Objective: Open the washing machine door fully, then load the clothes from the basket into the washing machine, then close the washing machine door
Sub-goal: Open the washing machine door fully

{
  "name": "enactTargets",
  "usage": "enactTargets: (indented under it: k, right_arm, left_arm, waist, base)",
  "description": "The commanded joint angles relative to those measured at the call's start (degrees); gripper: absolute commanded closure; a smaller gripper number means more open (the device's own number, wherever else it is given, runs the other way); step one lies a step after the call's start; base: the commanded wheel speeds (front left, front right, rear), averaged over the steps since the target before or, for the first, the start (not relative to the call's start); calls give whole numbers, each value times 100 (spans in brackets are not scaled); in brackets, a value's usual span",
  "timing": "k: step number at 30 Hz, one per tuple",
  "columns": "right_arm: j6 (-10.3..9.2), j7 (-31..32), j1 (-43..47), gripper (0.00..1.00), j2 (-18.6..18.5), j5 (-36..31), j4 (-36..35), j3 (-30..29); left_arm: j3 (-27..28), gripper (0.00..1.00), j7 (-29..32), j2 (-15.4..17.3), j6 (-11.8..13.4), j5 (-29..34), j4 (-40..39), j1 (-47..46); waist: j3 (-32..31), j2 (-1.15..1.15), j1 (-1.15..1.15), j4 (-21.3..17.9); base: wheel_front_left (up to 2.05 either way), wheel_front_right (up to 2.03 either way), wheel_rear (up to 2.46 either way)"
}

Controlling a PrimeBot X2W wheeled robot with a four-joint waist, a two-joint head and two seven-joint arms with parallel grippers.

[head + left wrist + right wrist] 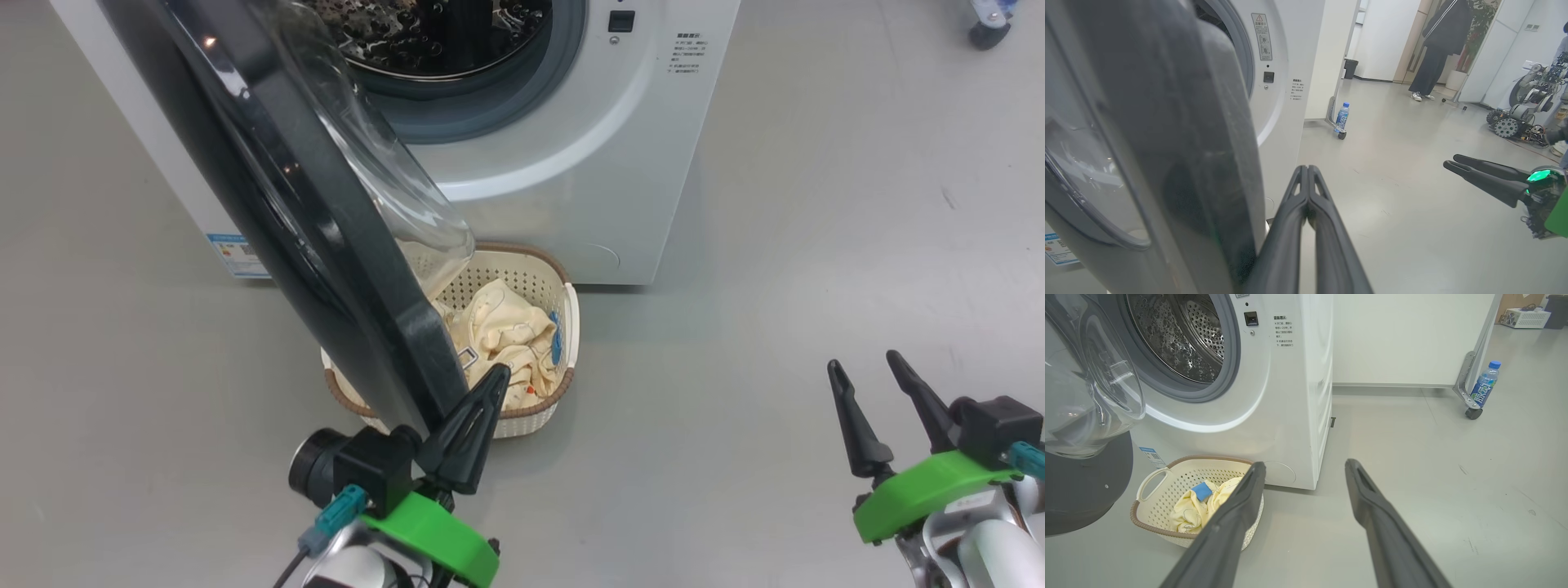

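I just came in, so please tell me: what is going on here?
The robot's left gripper, jaws shut, is beside the edge of the open round black-rimmed glass door of the big white washing machine. The right gripper hangs open over the floor. The cream-yellow soft clothes lie in the cream perforated plastic basket.

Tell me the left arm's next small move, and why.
Probably sweep the shut left gripper toward the robot's left, pushing the washing machine door wider. Its fingers sit right beside the door's inner edge. The door stands only partly open, overhanging the basket and covering part of the clothes, so loading looks blocked until it swings clear.
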Motion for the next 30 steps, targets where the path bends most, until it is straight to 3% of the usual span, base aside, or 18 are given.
enactTargets:
  k: [1, 30]
  right_arm:
    - [-2, -56, -238, 0, -119, 52, -154, 104]
    - [-2, -56, -255, 0, -140, 87, -129, 137]
  left_arm:
    - [224, 100, -63, 43, 69, -46, -150, -284]
    - [185, 100, 73, 190, 333, -132, -371, -132]
  waist:
    - [1, 0, 0, -1]
    - [14, 0, 0, 362]
  base:
    - [0, 0, 0]
    - [0, 0, 0]
